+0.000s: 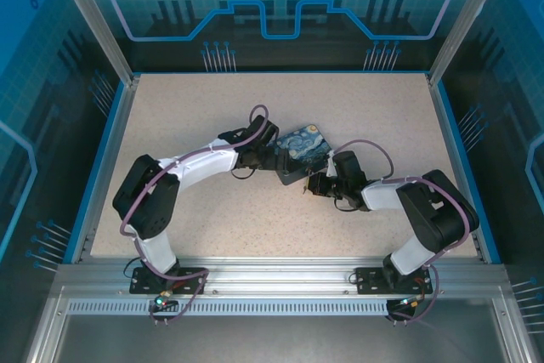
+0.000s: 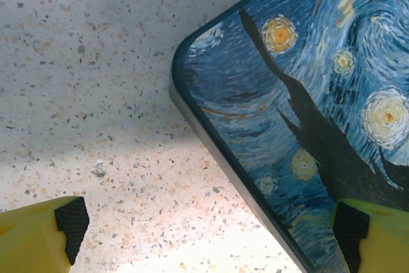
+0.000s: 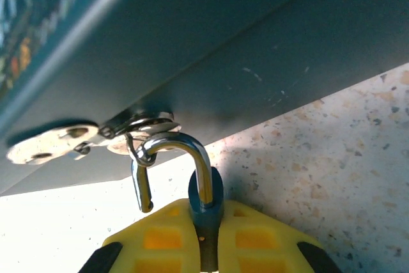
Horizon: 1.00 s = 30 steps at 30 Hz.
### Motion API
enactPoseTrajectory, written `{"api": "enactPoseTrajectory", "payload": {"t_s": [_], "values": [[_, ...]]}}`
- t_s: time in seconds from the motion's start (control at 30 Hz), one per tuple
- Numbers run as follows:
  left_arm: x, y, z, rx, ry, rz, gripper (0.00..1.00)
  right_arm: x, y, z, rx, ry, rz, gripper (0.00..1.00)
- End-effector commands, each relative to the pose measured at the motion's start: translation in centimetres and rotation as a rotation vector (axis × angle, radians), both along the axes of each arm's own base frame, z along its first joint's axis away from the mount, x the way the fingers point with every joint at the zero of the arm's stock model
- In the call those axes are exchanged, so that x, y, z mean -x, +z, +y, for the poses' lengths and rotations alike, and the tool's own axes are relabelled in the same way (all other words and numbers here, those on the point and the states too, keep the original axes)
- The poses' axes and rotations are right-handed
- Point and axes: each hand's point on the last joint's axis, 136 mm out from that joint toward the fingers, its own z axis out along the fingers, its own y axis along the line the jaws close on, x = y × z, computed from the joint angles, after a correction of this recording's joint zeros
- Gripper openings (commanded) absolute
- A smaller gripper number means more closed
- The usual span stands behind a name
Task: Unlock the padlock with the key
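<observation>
Padlock (image 3: 206, 197) hooked on hasp (image 3: 137, 123) of the box (image 3: 243, 43), pinched in right hand (image 3: 208, 242); left hand (image 2: 211, 225) spread wide.

The swirl-painted box (image 1: 304, 150) sits on the speckled table (image 1: 187, 108) between the left arm (image 1: 200, 163) and the right arm (image 1: 399, 195).

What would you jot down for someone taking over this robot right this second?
The left gripper is open over the painted box edge, holding nothing.
The right gripper is shut on the blue padlock.
Done, it seems: the shackle looks sprung, its short leg free.
The shackle is hooked through the box's hasp ring.
I can't spot the key.
Left: probably just unhook the padlock.
</observation>
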Motion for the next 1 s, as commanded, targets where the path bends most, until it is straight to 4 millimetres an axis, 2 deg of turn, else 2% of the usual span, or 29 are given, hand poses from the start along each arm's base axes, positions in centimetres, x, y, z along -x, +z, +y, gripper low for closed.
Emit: {"api": "enactPoseTrajectory", "payload": {"t_s": [0.0,0.27,0.4,0.97], "values": [[-0.2,-0.5,0.3,-0.069,-0.009,-0.001,0.99,0.6,-0.9,-0.7,-0.008,-0.032,0.046,0.00],[0.3,-1.8,0.5,-0.107,-0.017,0.028,0.99,0.5,-1.1,-1.8,-0.006,-0.100,0.107,0.00],[0.6,-2.4,0.7,-0.124,-0.024,0.041,0.99,0.4,-0.5,-2.0,-0.038,-0.123,0.114,0.00],[2.1,-4.5,0.6,-0.141,-0.053,0.107,0.99,-1.9,2.8,-0.1,-0.241,-0.174,0.096,0.00]]}}
